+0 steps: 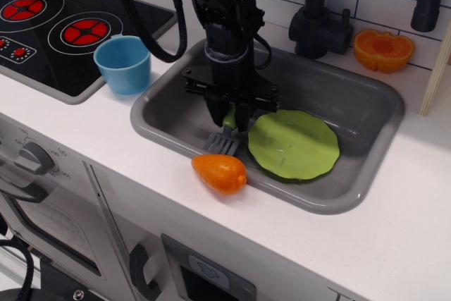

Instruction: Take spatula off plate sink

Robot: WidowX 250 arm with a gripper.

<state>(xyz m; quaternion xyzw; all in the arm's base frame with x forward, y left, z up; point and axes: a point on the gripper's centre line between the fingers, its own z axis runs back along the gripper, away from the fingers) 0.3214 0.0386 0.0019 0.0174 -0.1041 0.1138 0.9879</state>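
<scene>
Spatula [221,143] in grey sink [366,114], white counter [394,237]

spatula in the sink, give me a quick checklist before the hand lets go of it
1. Small toy spatula with grey slotted blade clear of the flat round lime-green plastic plate: ok, blade lies left of the plate edge.
2. Hand closed on the lime-green handle: ok.
3. Blade resting on the grey plastic sink basin floor: cannot tell, it looks low near the front wall.
4. Plate inside the sink: ok.
5. Orange toy carrot out of the drop spot: ok, it sits on the counter at the rim.
6. Blue plastic cup clear of the arm: ok.
</scene>
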